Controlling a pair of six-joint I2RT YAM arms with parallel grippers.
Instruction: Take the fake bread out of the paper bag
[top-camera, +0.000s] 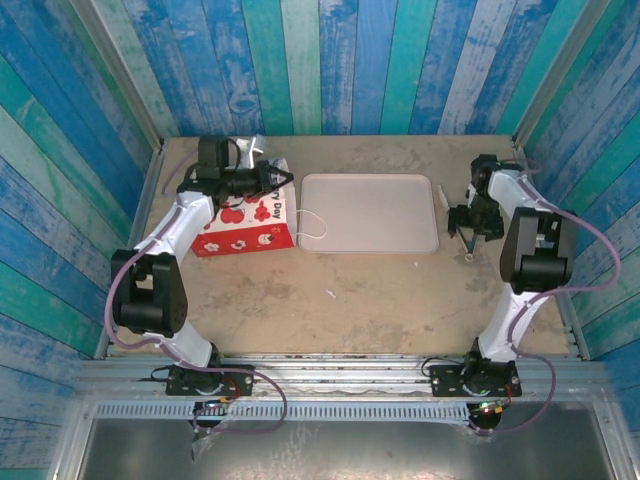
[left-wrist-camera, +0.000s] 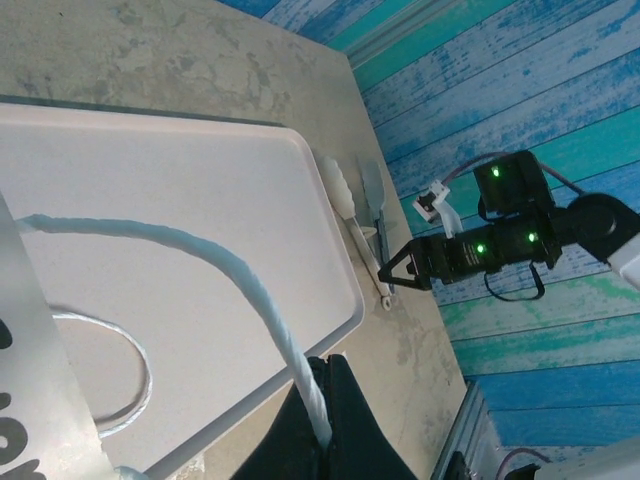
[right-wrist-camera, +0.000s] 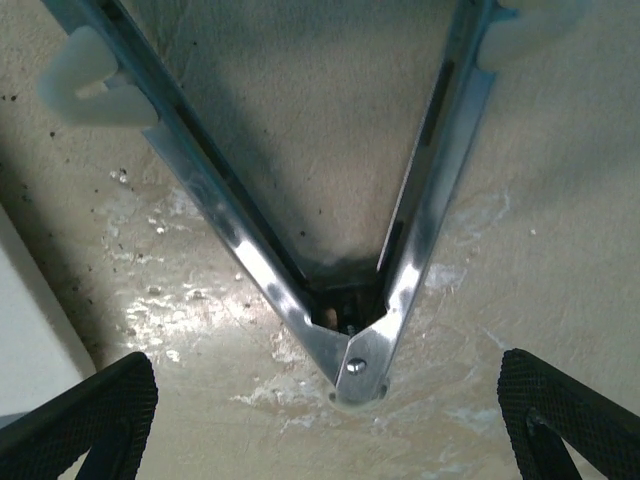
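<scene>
The red-and-white paper bag (top-camera: 243, 228) lies on its side at the back left of the table, its mouth facing the tray. My left gripper (top-camera: 286, 178) hovers over the bag's mouth end. In the left wrist view it (left-wrist-camera: 326, 425) is shut on a white cord handle (left-wrist-camera: 205, 255) that arcs up from the bag's edge (left-wrist-camera: 28, 380). A second cord handle (top-camera: 312, 226) lies loose on the tray's rim. The fake bread is hidden. My right gripper (top-camera: 470, 222) is at the far right, open, its fingers (right-wrist-camera: 95, 420) straddling the hinge end of metal tongs (right-wrist-camera: 360, 365) on the table.
A pale pink rectangular tray (top-camera: 370, 240) sits between the bag and the tongs (left-wrist-camera: 362, 215), bare inside. Blue-green plank walls close the table on three sides. Bare table stretches in front of the tray toward the arm bases.
</scene>
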